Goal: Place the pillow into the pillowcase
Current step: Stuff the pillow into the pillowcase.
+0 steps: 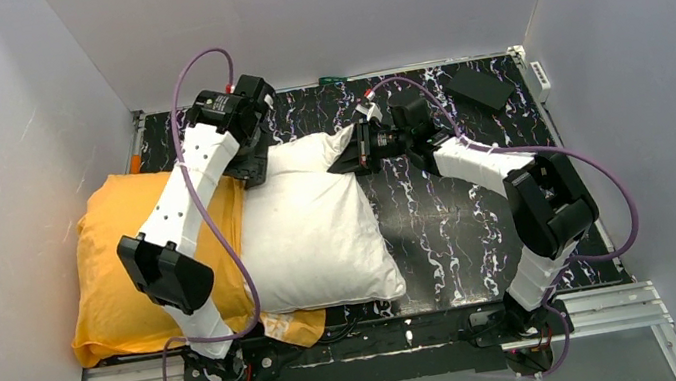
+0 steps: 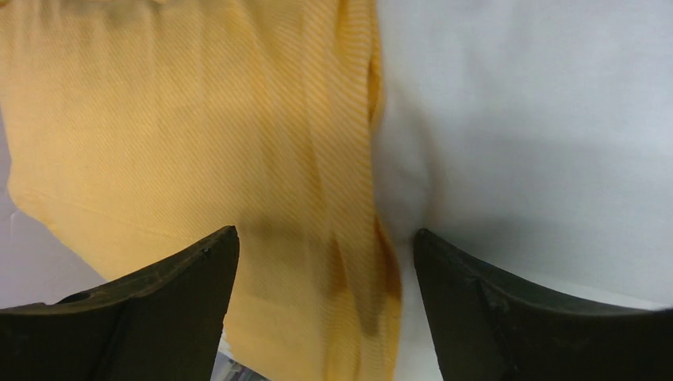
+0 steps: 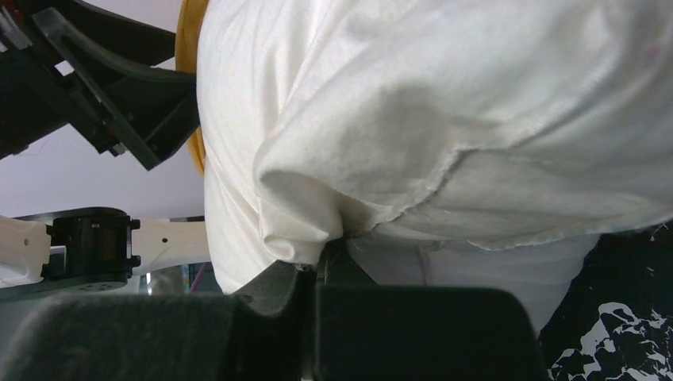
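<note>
- My left gripper (image 2: pixel 325 232) stands wide over the case (image 1: pixel 119 274) hem.
- My right gripper (image 3: pixel 313 274) pinches the far corner of the pillow (image 1: pixel 314 224).
- The pillow lies partly inside the case, on the left of the table (image 1: pixel 460 223).
- My left arm (image 1: pixel 184 203) hides the case mouth.
- A black box (image 1: pixel 480 86) sits far right, well apart.

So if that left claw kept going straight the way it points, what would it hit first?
Most likely the orange pillowcase, at its edge beside the white pillow; the open left gripper is aimed at that seam. Depth is unclear.
</note>
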### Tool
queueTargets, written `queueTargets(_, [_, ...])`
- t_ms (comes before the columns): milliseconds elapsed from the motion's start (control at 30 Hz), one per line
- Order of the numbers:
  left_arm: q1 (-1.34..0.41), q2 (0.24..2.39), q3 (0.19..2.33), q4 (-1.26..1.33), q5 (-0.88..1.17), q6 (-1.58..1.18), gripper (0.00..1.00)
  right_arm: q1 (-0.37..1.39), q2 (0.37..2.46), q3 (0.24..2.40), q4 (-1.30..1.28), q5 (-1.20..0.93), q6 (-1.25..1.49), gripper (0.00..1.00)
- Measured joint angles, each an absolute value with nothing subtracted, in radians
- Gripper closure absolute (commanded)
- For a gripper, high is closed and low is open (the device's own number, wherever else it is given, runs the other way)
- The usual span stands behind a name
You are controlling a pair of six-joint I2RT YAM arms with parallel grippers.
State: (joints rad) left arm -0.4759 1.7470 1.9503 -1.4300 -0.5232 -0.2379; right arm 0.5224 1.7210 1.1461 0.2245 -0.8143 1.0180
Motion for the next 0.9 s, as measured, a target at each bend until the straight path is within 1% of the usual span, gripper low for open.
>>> queueTargets(67, [-0.452, 1.747, 1.937, -1.421, -0.534, -0.231, 0.4, 0.522, 1.721, 1.146, 0.221, -0.813, 1.016, 0.99])
queueTargets(200, [-0.412, 1.748, 1.937, -1.412, -0.566, -0.219, 0.54, 0.521, 1.721, 1.146, 0.218, -0.813, 1.016, 0.99])
queueTargets(267, [-0.397, 1.756, 1.939, -1.413, -0.582, -0.215, 0.68, 0.52, 1.721, 1.146, 0.217, -0.813, 1.016, 0.99])
queueTargets(333, [-0.387, 1.773, 1.951, -1.415, -0.587, -0.212, 0.87, 0.519, 1.721, 1.146, 0.216, -0.813, 1.016, 0.99])
queueTargets(367, [-0.384, 1.786, 1.962, -1.417, -0.582, -0.208, 0.98, 0.519, 1.721, 1.146, 0.215, -0.813, 1.016, 0.99])
queueTargets(400, [-0.381, 1.798, 1.975, -1.417, -0.57, -0.205, 1.0, 0.519, 1.72, 1.146, 0.215, -0.813, 1.015, 0.99])
queueTargets(533, [-0.376, 1.823, 2.025, -1.417, -0.445, -0.192, 1.0, 0.517, 1.716, 1.145, 0.211, -0.812, 1.013, 0.99])
queueTargets(667, [-0.357, 1.785, 2.034, -1.349, -0.185, -0.211, 1.0, 0.514, 1.71, 1.131, 0.212, -0.818, 1.014, 0.99])
queueTargets(800, [-0.333, 1.662, 1.891, -1.129, 0.118, -0.344, 1.0, 0.499, 1.705, 1.114, 0.228, -0.844, 1.023, 0.99])
queueTargets(900, [-0.33, 1.586, 1.76, -0.928, 0.29, -0.5, 1.0, 0.487, 1.696, 1.111, 0.265, -0.863, 1.042, 0.99])
